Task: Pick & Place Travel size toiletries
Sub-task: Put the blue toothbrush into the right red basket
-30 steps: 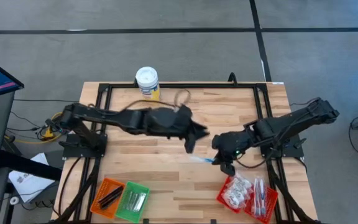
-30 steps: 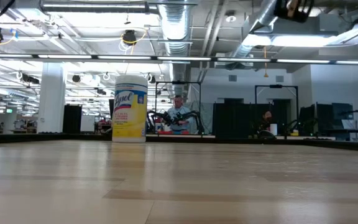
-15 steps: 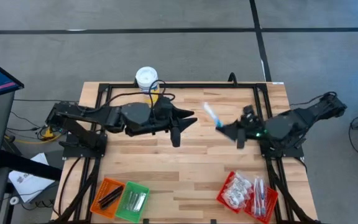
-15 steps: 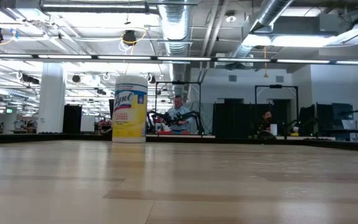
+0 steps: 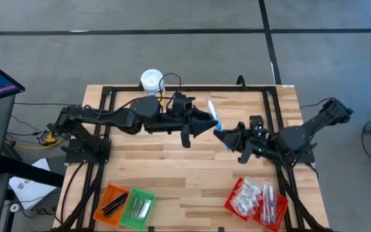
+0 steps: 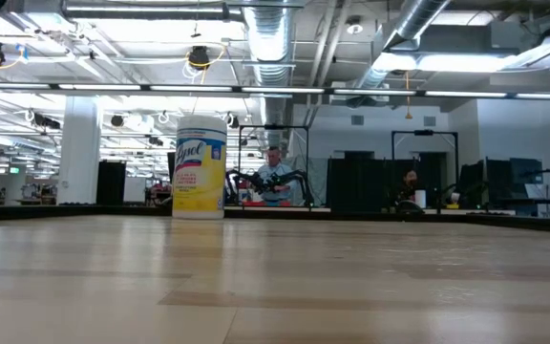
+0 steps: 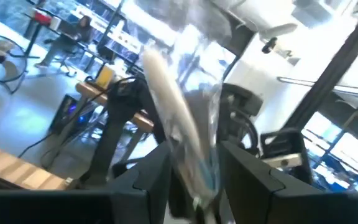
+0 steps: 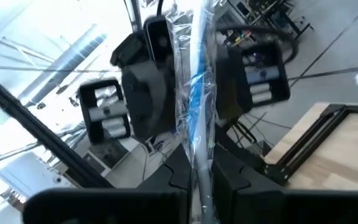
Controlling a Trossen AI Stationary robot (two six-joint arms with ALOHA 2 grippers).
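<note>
One travel size toiletry, a slim stick in clear crinkly wrap with a blue stripe [image 5: 215, 118], is held in the air above the table's middle. My right gripper [image 5: 227, 137] is shut on it. The right wrist view shows the stick [image 8: 194, 81] rising from that gripper's fingers [image 8: 201, 177]. My left gripper [image 5: 205, 124] is open and faces the right one, its fingers on either side of the stick's free end [image 7: 182, 124]. Whether they touch the wrap I cannot tell. More toiletries lie in the red baskets [image 5: 256, 203]. Neither gripper appears in the low view. My right gripper pinches the wrapped stick between its two fingers at one end [image 8: 199, 163], coming at it from the table's right side. The stick is lifted clear of the table, and its free length reaches out beyond the fingertips toward my left gripper.
A white-lidded yellow canister [image 5: 151, 80] stands at the far edge, also visible in the low view [image 6: 200, 167]. An orange basket [image 5: 111, 201] and a green basket [image 5: 137, 207] sit at the near left edge. A person [image 6: 275, 174] is far behind the table.
My right gripper took the stick from the table near the red baskets, lifted it clear and carried it toward the far side, then a little back toward the table's middle. My left gripper drew back toward the left, then moved right until its fingers stood around the stick's free end.
</note>
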